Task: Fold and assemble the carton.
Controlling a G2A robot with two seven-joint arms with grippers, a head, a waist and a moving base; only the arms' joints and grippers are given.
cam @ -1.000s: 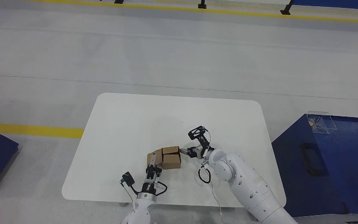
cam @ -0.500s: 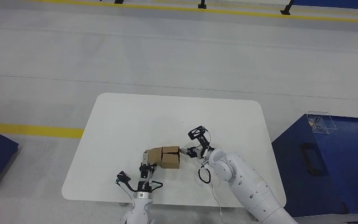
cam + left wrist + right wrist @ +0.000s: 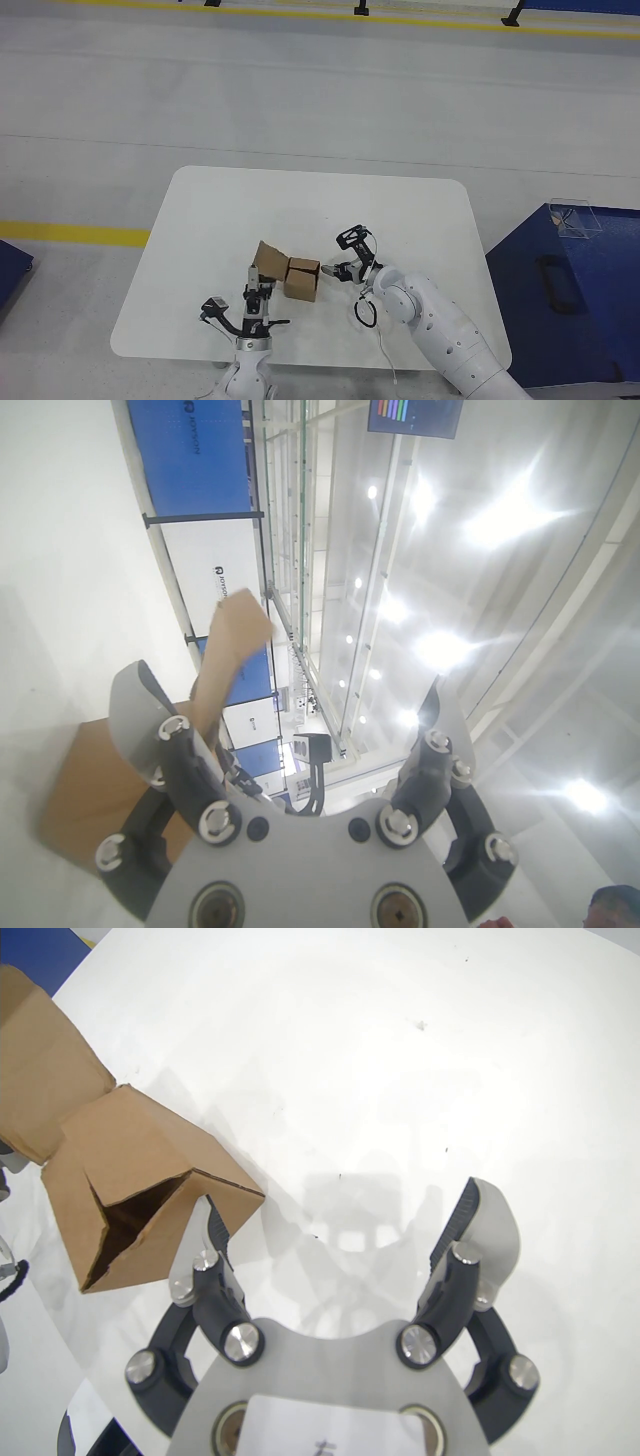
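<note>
From above, the white surface (image 3: 200, 210) carried the brown carton (image 3: 302, 280) toward its near edge, roughly midway along it. The carton lay on its side, and one flap (image 3: 268, 257) slanted up off its left end. The left pincer (image 3: 258, 293) sat just on the near side of that flap, close to the surface's edge. The right pincer (image 3: 337, 256) was at the carton's other end, spread wide, with one finger next to the cardboard. A blue cabinet (image 3: 570, 300) stood on the floor off the right end of the surface.

In the left wrist view, the left pincer (image 3: 287, 695) gaped wide and gripped nothing. The flap (image 3: 235, 625) rose past the inner side of one finger (image 3: 137, 700). I could not tell whether the two touched. The carton's body (image 3: 95, 770) lay lower down beside that same finger, with ceiling lights and blue and white wall panels behind.

In the right wrist view, the right pincer (image 3: 342, 1200) was also wide apart and held nothing. One fingertip (image 3: 215, 1223) rested against a corner of the carton (image 3: 150, 1148) at its open end, where the folded end flaps left a dark gap (image 3: 130, 1213). The other finger hung over the bare surface (image 3: 400, 1053), well apart from the cardboard. The far flap (image 3: 40, 1078) angled away from the body.
</note>
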